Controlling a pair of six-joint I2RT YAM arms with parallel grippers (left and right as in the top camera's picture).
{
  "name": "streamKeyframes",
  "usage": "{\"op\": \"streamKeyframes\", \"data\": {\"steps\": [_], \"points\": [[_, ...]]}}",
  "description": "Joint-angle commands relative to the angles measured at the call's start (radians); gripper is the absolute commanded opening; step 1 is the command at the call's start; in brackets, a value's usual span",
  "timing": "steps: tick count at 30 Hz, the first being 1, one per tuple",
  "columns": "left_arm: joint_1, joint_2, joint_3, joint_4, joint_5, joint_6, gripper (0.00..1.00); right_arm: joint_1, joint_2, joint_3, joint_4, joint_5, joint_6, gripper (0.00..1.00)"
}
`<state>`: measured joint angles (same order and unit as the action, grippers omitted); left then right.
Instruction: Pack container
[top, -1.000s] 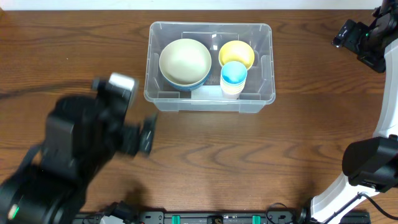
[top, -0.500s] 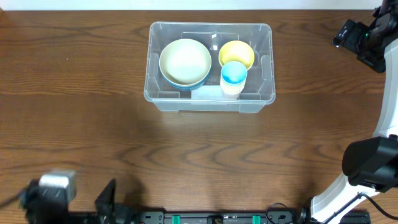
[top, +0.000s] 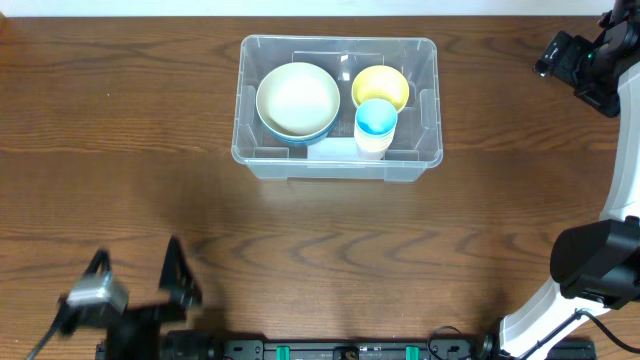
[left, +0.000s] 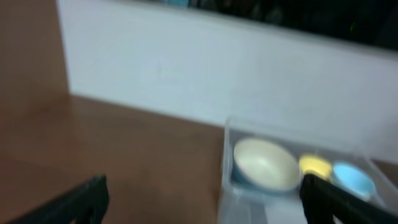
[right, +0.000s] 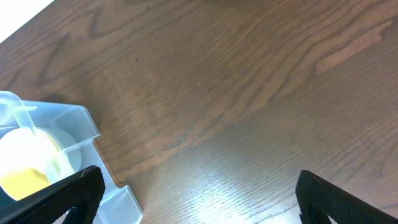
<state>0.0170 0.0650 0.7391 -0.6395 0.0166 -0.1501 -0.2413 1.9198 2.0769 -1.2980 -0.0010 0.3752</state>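
Container (top: 336, 168) sits at the far centre of the table (top: 120, 150). Inside it we note a cream bowl (top: 297, 96) nested in a blue one, a yellow bowl (top: 380, 84) and a small blue-topped cup (top: 376, 117). Left gripper (top: 138, 270) hovers at the near left edge, fingers spread wide, empty. Right gripper (right: 199, 190) is at the far right, fingers wide, holding nothing.

Counted one clear container (top: 335, 166); bowls were three: one cream bowl (top: 297, 98), one blue bowl (top: 318, 133), one yellow bowl (top: 380, 85); one blue-lined cup (top: 376, 118); one table (top: 130, 150).
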Motion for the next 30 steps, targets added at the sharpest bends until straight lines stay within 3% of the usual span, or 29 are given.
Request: {"op": "streamKeyframes", "data": {"steps": [1, 5, 9, 15, 30], "points": [[0.006, -0.01, -0.169, 0.174, 0.064, -0.005, 0.98, -0.006, -0.003, 0.016, -0.001, 0.004, 0.013, 0.99], [0.003, -0.01, -0.353, 0.434, 0.089, -0.005, 0.98, -0.006, -0.003, 0.016, -0.001, 0.004, 0.013, 0.99], [0.003, -0.023, -0.494, 0.561, 0.088, -0.005, 0.98, -0.006, -0.003, 0.016, -0.001, 0.004, 0.013, 0.99], [-0.004, -0.063, -0.625, 0.631, 0.089, -0.008, 0.98, -0.006, -0.003, 0.016, -0.001, 0.004, 0.013, 0.99], [-0.025, -0.063, -0.735, 0.577, 0.077, -0.002, 0.98, -0.006, -0.003, 0.016, -0.001, 0.004, 0.013, 0.99]]}}
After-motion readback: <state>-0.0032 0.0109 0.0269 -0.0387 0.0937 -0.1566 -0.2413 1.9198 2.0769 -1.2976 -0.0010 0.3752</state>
